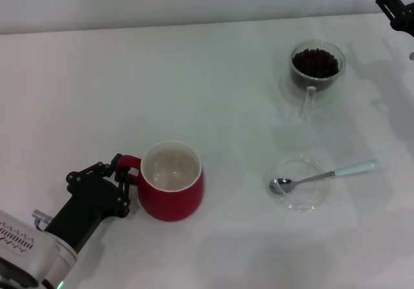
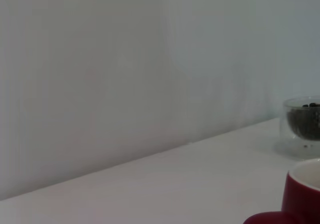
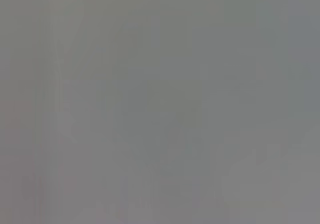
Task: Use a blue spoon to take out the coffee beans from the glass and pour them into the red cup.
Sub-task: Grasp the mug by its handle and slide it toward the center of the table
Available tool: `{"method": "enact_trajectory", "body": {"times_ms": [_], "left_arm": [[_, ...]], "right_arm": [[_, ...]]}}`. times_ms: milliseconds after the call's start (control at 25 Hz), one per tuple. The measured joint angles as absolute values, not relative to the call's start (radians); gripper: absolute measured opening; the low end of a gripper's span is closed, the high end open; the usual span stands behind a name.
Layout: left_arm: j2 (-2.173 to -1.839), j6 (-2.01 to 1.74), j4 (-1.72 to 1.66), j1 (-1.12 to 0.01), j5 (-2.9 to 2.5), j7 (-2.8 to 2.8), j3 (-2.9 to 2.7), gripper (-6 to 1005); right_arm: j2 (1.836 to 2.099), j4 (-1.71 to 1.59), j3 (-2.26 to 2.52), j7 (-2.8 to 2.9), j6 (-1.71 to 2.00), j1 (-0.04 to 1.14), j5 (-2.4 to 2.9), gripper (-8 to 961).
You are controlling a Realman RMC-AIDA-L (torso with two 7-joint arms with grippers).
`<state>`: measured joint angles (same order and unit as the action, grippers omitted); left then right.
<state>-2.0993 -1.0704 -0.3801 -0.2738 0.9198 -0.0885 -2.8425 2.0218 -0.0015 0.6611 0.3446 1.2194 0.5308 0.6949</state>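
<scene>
One rounded deep-red ceramic mug with a cream-white inside stands on the one white table. There is one clear double-walled glass cup with a side handle, and in it one heap of dark brown coffee beans, too many and too closely packed to count singly. One flat clear glass saucer lies on the table, and across it rests one small teaspoon with a shiny metal bowl and a pale blue handle end. Two black robot grippers show: one at the mug's red loop handle, one at the far right edge of the head view.
</scene>
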Motion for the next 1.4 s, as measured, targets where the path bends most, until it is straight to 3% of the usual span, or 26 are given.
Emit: {"method": "enact_trajectory", "body": {"times_ms": [720, 1160, 1240, 1400], "left_arm": [[-2.096, -1.045, -0.380, -0.276, 0.919, -0.051, -2.842, 99], [-2.095, -1.044, -0.375, -0.275, 0.917, -0.054, -2.842, 156], [-2.094, -1.045, -0.375, -0.273, 0.917, -0.057, -2.842, 347], [-2.094, -1.050, -0.375, -0.267, 0.917, -0.059, -2.842, 432]], "right_arm": [[2.020, -0.001, 0.661, 0.340, 1.219, 0.531, 0.695, 876], [2.020, -0.001, 0.661, 0.343, 1.220, 0.526, 0.695, 875], [2.020, -0.001, 0.661, 0.343, 1.221, 0.525, 0.695, 875], [2.020, -0.001, 0.661, 0.343, 1.222, 0.523, 0.695, 875]]}}
